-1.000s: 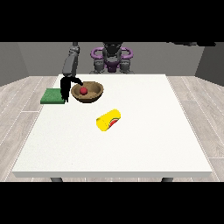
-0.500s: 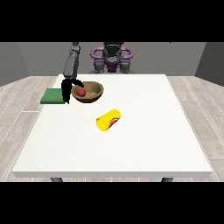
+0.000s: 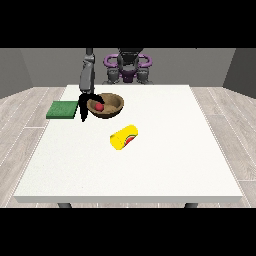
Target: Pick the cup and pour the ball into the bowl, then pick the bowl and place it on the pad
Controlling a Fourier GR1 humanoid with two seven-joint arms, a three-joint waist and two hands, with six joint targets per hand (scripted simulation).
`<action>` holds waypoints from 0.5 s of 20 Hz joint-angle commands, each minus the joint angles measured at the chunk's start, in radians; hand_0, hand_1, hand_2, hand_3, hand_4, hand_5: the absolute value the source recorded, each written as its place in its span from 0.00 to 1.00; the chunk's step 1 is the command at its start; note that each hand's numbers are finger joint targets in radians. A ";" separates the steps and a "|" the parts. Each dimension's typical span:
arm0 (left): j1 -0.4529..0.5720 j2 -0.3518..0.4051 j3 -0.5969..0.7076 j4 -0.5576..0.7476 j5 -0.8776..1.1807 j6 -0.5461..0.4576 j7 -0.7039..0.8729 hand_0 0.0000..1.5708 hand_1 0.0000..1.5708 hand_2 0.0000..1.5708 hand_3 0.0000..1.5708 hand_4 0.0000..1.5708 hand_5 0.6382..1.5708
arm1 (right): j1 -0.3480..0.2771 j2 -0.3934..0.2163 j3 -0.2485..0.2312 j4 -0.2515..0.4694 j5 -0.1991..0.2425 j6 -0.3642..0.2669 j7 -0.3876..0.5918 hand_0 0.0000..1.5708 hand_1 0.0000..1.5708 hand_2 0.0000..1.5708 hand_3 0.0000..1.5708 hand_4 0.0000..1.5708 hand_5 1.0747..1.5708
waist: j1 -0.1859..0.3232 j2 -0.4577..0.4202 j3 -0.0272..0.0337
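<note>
The hand at the view's left (image 3: 84,107) hangs at the near-left rim of the bowl, its dark fingers pointing down along the outside of the wall; whether they are spread or pinching the rim cannot be told from this view. The other hand does not show.

The table (image 3: 165,165) is white and broad, with all the things but the cup gathered in its far-left part. On it, the pad (image 3: 62,109) lies flat, green, near the left edge and just beside the hand. The bowl (image 3: 111,105), brown, stands upright just to the right of the pad, not on it. The cup (image 3: 124,137), yellow with a red mark on its outside, lies on its side nearer the camera, apart from the bowl and from the hand. The ball (image 3: 99,106), red, sits inside the bowl.

By the look of it the pouring is done, and the step in hand is taking hold of the bowl. The next move likely calls for a grip on the rim, a level lift so the ball stays in, and a short carry leftward to set the bowl down on the pad.
</note>
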 commanded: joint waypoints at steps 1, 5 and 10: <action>-0.013 0.035 0.010 0.031 0.024 -0.050 0.021 0.00 0.00 0.00 0.00 0.00 0.96 | -0.080 0.016 0.007 0.060 0.012 -0.087 0.114 0.00 0.00 0.00 0.00 0.28 1.00 | 0.048 0.010 0.0209; -0.017 0.044 0.023 0.016 0.017 -0.020 0.003 0.00 0.00 0.00 0.00 0.00 0.96 | -0.048 0.017 0.024 0.094 0.038 -0.092 0.122 0.00 0.00 0.00 0.00 0.27 0.99 | 0.039 0.021 0.0213; -0.020 0.046 0.020 0.032 0.026 -0.020 0.038 0.00 0.00 0.00 0.00 0.00 0.97 | 0.014 -0.018 0.051 0.088 0.124 -0.181 0.153 1.00 1.00 1.00 1.00 0.74 0.67 | 0.032 0.021 0.0203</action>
